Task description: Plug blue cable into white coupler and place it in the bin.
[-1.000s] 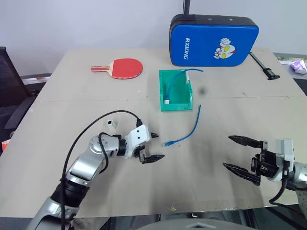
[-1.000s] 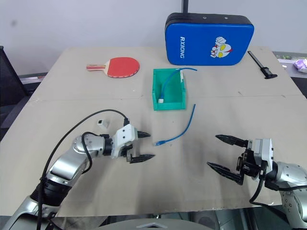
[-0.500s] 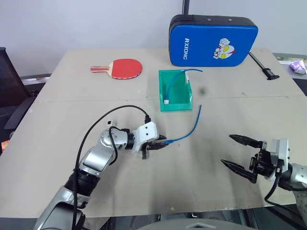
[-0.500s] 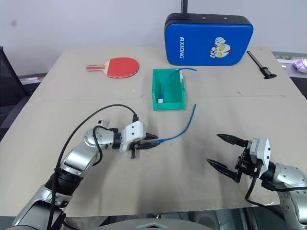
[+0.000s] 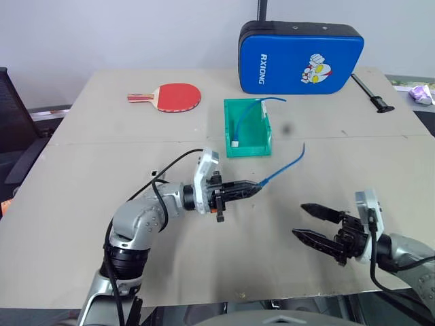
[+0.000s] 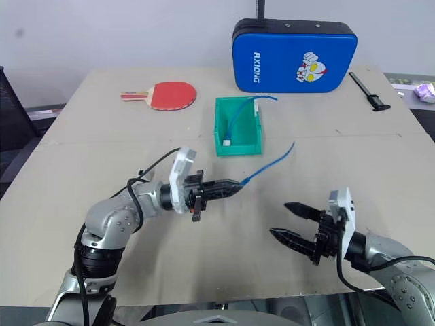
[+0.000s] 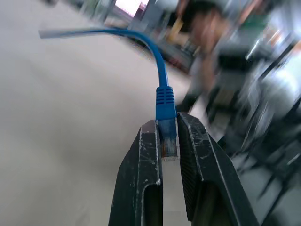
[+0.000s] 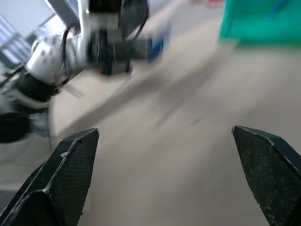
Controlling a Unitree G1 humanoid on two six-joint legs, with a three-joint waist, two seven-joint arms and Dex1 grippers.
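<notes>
My left gripper (image 5: 255, 189) is shut on the clear plug at one end of the blue cable (image 5: 284, 165), held a little above the table and pointing right. The wrist view shows the plug pinched between the fingertips (image 7: 168, 127), with the cable (image 7: 162, 80) curving away. The white coupler (image 5: 155, 174) lies on the table behind my left forearm. The green bin (image 5: 249, 151) stands farther back at the centre; another blue cable with a white end piece (image 5: 234, 143) lies in it. My right gripper (image 5: 299, 220) hangs open near the front right, its fingers (image 8: 75, 165) wide apart and pointing left.
A red paddle (image 5: 178, 96) lies at the back left. A big blue padded case (image 5: 299, 58) stands at the far edge behind the bin. A black tool (image 5: 374, 95) lies at the back right, with a small pale purple object (image 5: 423, 95) beyond it.
My left gripper reached the cable's near plug, shut on it and lifted it, rolling the wrist; the cable's free end swung up and right. My right gripper shifted left and rolled.
</notes>
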